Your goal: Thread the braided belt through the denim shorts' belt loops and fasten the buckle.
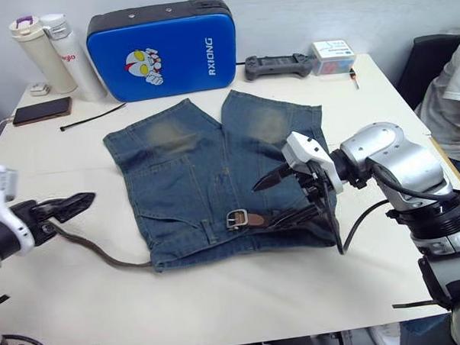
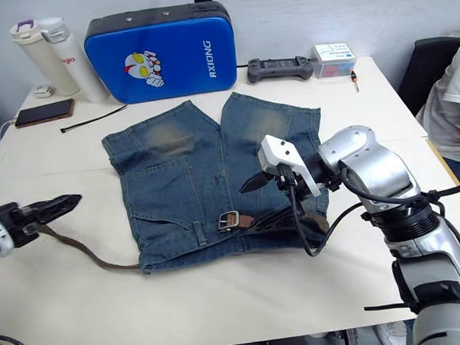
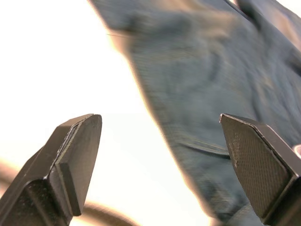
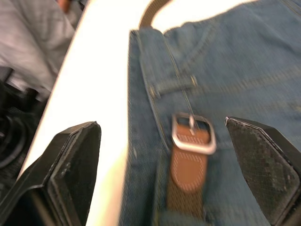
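Note:
The denim shorts (image 1: 192, 174) lie flat on the white table (image 1: 243, 302), waistband toward me. The braided belt (image 1: 112, 260) leaves the waistband's left end and curves across the table to my left gripper (image 1: 72, 204), which is open with the strap just below its fingers. The silver buckle (image 1: 236, 218) rests on the waistband with a tan piece beside it. My right gripper (image 1: 286, 197) hovers open over the strap just right of the buckle (image 4: 193, 134). One belt loop (image 4: 171, 85) shows on the waistband beyond the buckle.
A bright blue case (image 1: 163, 49) stands at the back with two bottles (image 1: 53, 54) to its left. A phone (image 1: 42, 110), a thin black cable (image 1: 92, 117), a controller (image 1: 279, 65) and a small box (image 1: 333, 57) lie behind the shorts. A person (image 1: 452, 102) sits at the right.

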### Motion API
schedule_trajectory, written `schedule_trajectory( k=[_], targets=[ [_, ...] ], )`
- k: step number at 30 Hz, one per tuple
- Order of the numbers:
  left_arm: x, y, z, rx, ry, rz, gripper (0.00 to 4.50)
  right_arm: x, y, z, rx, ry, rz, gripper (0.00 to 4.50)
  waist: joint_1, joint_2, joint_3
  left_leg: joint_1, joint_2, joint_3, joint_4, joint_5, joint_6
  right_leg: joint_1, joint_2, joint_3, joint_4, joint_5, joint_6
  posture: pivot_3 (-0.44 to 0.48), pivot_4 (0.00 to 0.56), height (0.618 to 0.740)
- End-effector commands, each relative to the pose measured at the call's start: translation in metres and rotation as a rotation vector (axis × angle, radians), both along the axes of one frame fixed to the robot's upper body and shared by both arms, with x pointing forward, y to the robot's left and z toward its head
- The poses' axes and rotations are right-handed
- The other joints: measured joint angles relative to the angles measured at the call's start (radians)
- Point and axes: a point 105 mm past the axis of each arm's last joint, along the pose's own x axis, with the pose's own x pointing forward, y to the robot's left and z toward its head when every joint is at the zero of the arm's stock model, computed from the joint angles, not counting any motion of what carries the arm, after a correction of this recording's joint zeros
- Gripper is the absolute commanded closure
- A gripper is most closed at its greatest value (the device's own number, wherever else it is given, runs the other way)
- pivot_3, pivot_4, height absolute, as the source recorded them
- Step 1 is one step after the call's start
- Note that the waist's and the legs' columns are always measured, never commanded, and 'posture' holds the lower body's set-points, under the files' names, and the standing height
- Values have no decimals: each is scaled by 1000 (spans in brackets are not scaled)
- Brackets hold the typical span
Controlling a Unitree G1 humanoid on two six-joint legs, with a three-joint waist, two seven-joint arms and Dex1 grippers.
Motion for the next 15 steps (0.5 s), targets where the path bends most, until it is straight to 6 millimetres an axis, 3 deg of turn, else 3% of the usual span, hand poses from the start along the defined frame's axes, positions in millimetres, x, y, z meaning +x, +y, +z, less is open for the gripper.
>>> schedule_trajectory(
  k=[1, 6, 9, 15],
  targets=[
    [-17, 24, 4, -15, -55, 182, 111, -6, 7, 7, 0, -20, 57, 0, 4, -1, 0, 0, 0, 0, 0, 0, 0, 0, 0, 0, 0, 0, 0, 0, 150, 740],
    [-34, 56, -21, -92, -21, 514, 111, 0, 13, 5, -2, -39, 50, 0, 16, -4, -1, 1, 0, 0, 0, 0, 0, 1, 0, 0, 0, 0, 0, 0, 150, 740],
    [-20, 58, -32, -92, 58, 607, 111, 4, 13, 3, -6, -55, 32, 0, 26, -10, -3, 1, 0, 0, 1, 0, 0, 1, 0, -1, 0, 0, 0, 0, 150, 740],
    [20, 47, -32, -171, 97, 685, 111, 12, 10, 2, -3, -96, -42, 0, 36, -15, -5, 1, -2, -1, 2, 0, 0, 2, -1, -1, 0, 1, 1, 0, 150, 740]
  ],
)
